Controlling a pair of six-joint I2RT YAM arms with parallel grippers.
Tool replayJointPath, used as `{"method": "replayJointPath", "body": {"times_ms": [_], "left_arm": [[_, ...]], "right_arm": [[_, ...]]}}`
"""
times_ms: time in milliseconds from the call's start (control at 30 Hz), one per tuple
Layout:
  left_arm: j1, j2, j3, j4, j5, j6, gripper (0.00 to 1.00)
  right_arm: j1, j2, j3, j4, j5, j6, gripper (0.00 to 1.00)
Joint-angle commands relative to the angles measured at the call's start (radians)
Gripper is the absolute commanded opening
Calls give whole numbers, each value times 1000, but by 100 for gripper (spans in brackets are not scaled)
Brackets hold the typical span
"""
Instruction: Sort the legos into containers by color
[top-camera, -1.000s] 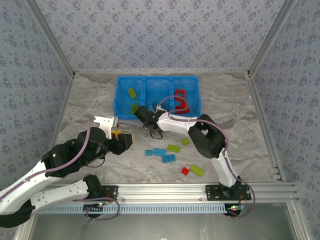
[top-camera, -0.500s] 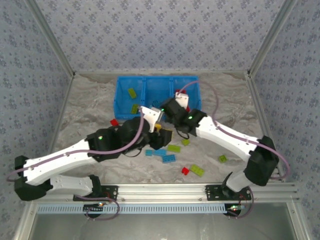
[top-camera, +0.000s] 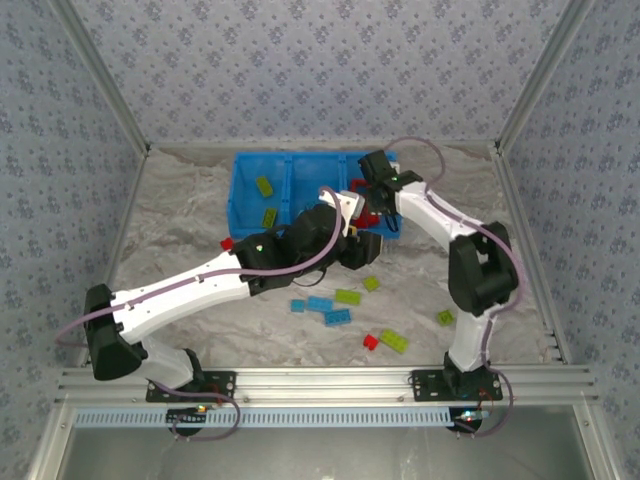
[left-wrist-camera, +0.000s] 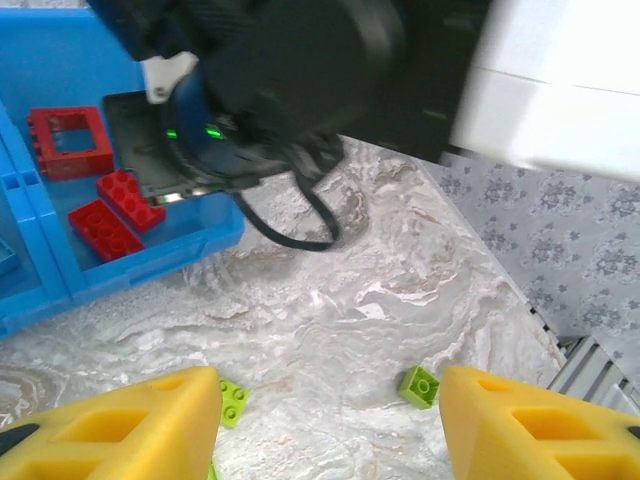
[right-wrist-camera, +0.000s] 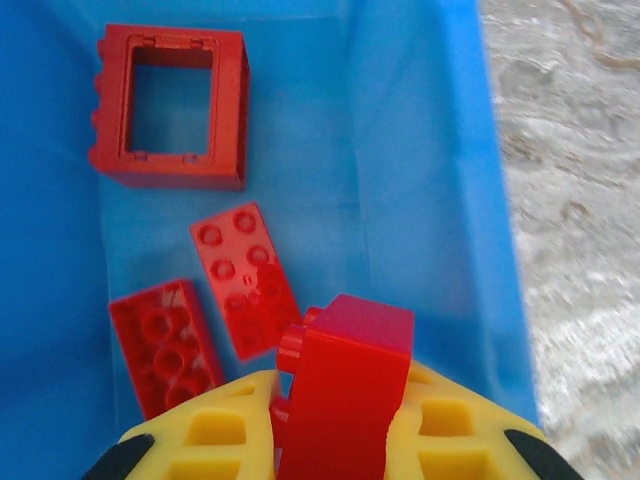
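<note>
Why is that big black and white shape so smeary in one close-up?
Left wrist view: the right arm looms near the lens, blurred, while the table and a green brick look crisp. Right wrist view: the red brick in the right gripper is sharp. Top view: even light, soft shadows.

The red legos (right-wrist-camera: 240, 275) and blue bin (right-wrist-camera: 420, 150) look smooth, glossy plastic; the marbled table (left-wrist-camera: 380, 270) looks matt.

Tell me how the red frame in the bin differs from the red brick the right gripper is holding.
The red frame is an open rectangle, hollow in the middle; the red brick looks solid. The frame lies flat and free on the bin floor; the brick stands on edge, pinched in the right gripper above that floor. Both are red.
</note>
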Motion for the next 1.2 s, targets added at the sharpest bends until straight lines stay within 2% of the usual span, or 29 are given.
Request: {"method": "replayJointPath", "body": {"times_ms": [0, 233, 367, 400, 567, 633, 933, 1033, 1167], "left_arm": [[-10, -14, 35, 39, -45, -7, 60], [-21, -59, -31, 18, -124, -24, 60], [-35, -82, -60, -11, -140, -29, 60], [-39, -89, -71, -19, -145, -32, 60], [-52, -127, -146, -34, -159, -69, 60], [-60, -141, -174, -43, -169, -88, 60], [-78, -121, -223, -91, -159, -118, 60], [-77, -69, -215, -101, -121, -88, 60], [-55, 51, -164, -130, -21, -7, 62]], "right_arm": [[-12, 83, 116, -63, -29, -36, 17], [-22, 275, 287, -156, 32, 27, 19], [-23, 323, 323, -164, 58, 37, 21], [-24, 325, 326, -162, 56, 35, 24], [-17, 286, 316, -161, 41, 37, 51], [-15, 237, 299, -152, 43, 39, 56], [11, -57, 250, -154, 29, 52, 56], [16, -229, 140, -129, 6, 60, 56], [30, -561, -111, -77, -63, 24, 57]]}}
